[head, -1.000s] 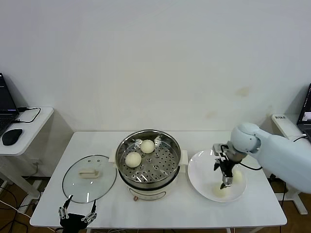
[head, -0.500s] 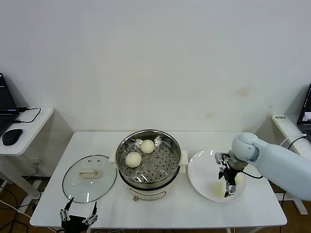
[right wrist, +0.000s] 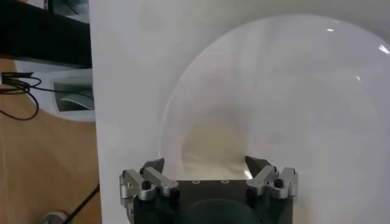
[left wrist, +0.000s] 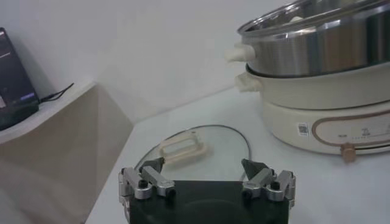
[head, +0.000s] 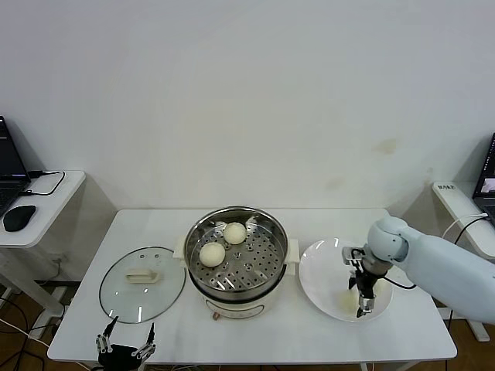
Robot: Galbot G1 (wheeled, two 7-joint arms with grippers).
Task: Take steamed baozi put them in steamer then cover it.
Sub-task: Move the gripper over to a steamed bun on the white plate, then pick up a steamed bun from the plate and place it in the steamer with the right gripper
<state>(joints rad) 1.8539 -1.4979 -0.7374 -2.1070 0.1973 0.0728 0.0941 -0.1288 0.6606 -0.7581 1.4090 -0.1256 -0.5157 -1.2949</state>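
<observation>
The steamer stands at the table's middle with two baozi on its perforated tray. The cover lies flat on the table to its left. My right gripper is open and points down low over the white plate. In the right wrist view a baozi lies on the plate just ahead of and between the open fingertips of that gripper. My left gripper is open and empty at the table's near edge, in front of the cover.
A side table with a mouse and a laptop stands to the left. Another side table stands to the right. The steamer's wall rises to one side of my left gripper.
My right gripper has moved down and toward the plate's near side, onto a baozi there. My left gripper has sunk slightly at the table's near edge.
</observation>
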